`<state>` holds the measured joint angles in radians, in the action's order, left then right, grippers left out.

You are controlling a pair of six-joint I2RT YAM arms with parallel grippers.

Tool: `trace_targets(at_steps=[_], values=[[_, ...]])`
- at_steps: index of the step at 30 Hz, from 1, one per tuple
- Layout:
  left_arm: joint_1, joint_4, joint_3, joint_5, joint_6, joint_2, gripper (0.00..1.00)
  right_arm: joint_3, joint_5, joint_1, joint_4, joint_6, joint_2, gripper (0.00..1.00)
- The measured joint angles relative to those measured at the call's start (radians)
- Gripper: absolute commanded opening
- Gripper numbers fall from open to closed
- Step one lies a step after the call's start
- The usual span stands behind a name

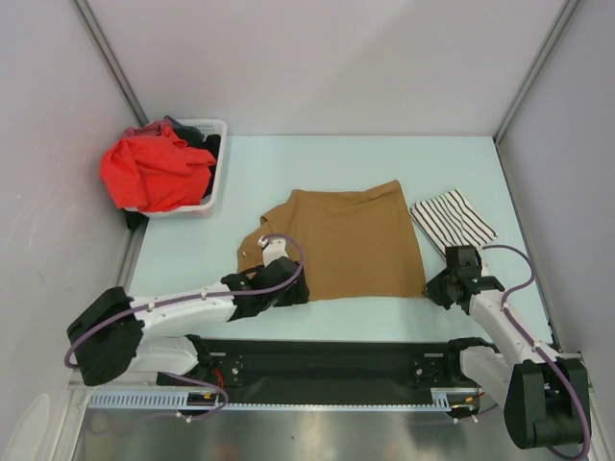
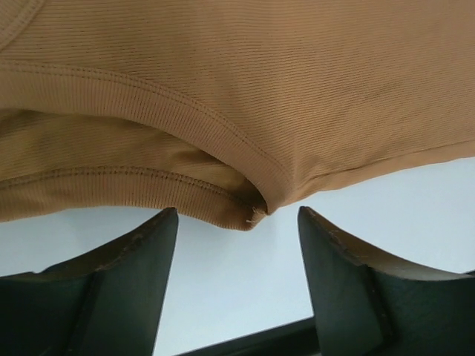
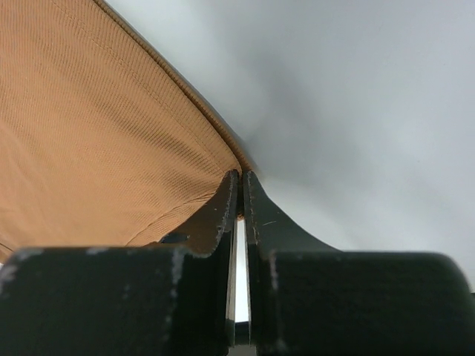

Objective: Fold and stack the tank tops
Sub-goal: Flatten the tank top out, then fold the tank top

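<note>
The tan-brown tank top (image 1: 346,245) lies spread flat in the middle of the table. The striped tank top (image 1: 452,221) lies folded just to its right. My left gripper (image 1: 296,286) sits at the tan top's near left corner. In the left wrist view it is open (image 2: 237,213), and the ribbed hem (image 2: 223,200) lies just past the fingertips with nothing between them. My right gripper (image 1: 432,288) is at the tan top's near right corner. Its jaws (image 3: 242,174) are shut, pinching the corner of the tan cloth (image 3: 111,148).
A white laundry basket (image 1: 217,178) stands at the back left with a red garment (image 1: 154,168) and dark clothes spilling over it. Grey walls close in the table on three sides. The arms' black base rail (image 1: 327,360) runs along the near edge.
</note>
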<state>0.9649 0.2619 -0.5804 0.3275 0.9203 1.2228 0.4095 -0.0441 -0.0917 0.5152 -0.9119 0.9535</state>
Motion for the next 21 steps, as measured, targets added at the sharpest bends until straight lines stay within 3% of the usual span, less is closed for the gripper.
trace_targets(at_steps=[2,10,13,14,21], values=[[0.004,-0.016,-0.004,-0.002,0.006,0.043,0.60,0.000,0.000,-0.002,0.000,0.001,-0.002,0.02],[0.009,-0.108,-0.018,-0.042,0.008,0.101,0.38,0.000,0.001,-0.004,0.002,0.008,-0.014,0.00],[0.012,-0.144,-0.018,-0.074,0.016,0.122,0.18,0.000,0.001,-0.005,0.002,0.008,-0.014,0.00],[0.013,-0.154,-0.018,-0.085,0.016,0.127,0.00,0.000,0.001,-0.005,0.002,0.008,-0.014,0.00],[0.026,-0.184,0.034,-0.121,0.034,0.096,0.00,0.004,0.000,-0.005,0.014,0.016,-0.018,0.00]])
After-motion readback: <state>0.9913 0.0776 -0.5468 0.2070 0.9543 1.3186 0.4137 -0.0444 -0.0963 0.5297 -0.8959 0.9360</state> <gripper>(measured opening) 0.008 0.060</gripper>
